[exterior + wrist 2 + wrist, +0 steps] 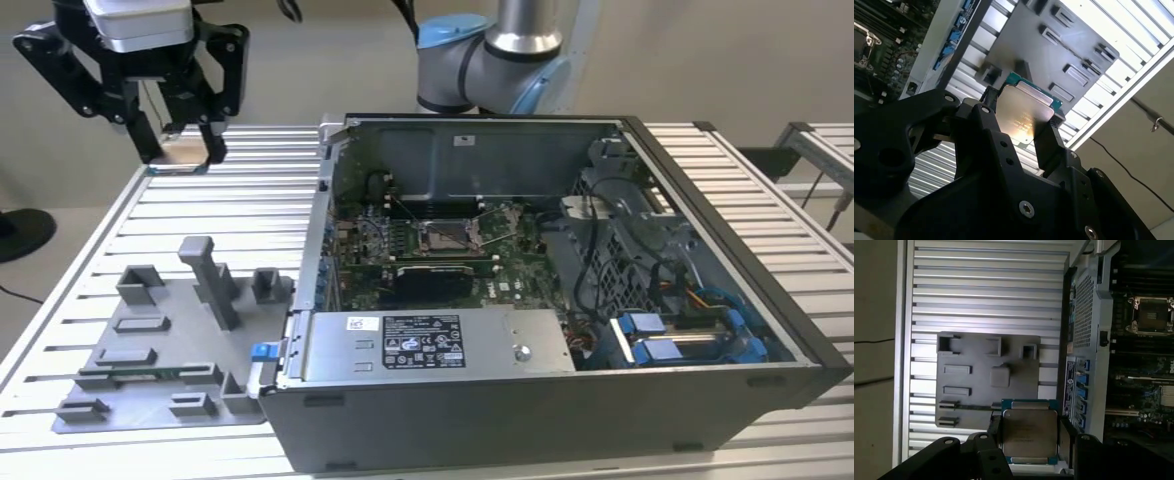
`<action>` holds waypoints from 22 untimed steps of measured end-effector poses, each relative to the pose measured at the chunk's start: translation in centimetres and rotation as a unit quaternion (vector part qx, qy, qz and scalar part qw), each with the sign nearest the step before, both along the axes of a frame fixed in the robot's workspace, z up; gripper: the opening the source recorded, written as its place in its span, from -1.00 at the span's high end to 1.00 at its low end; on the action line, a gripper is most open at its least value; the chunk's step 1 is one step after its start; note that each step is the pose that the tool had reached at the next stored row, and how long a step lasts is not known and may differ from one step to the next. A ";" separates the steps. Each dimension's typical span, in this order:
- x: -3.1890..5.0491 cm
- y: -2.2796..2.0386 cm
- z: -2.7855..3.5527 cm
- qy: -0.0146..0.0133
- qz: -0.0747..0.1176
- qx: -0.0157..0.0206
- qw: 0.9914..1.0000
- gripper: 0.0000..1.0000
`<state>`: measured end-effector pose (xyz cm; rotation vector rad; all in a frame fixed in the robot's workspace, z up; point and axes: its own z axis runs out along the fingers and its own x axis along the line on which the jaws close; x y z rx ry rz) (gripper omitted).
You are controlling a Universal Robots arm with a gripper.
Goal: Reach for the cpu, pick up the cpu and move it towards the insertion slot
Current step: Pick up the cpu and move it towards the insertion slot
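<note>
Exterior view places your gripper [180, 150] raised over the worktop [227, 205], outside the computer case [534, 400]; in both wrist views it is clamped on the cpu [1029, 432] by two opposite edges. Pickup looks complete, with transfer in hand and the insertion slot [445, 235] well apart. Open air surrounds the load; the case's side wall is the edge you must clear.

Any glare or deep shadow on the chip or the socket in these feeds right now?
Second wrist view: a warm glint sits on the chip, and the table slats behind are washed out white. First wrist view: chip evenly lit, no glare; socket dim but visible. Exterior view: even light, socket shaded inside the case.
</note>
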<state>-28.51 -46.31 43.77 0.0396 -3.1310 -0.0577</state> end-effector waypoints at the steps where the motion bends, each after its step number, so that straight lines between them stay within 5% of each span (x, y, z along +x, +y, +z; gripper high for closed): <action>1: 0.17 0.00 0.00 0.000 0.000 0.000 1.000 1.00; 22: 3.47 0.00 0.00 0.000 0.000 0.000 1.000 1.00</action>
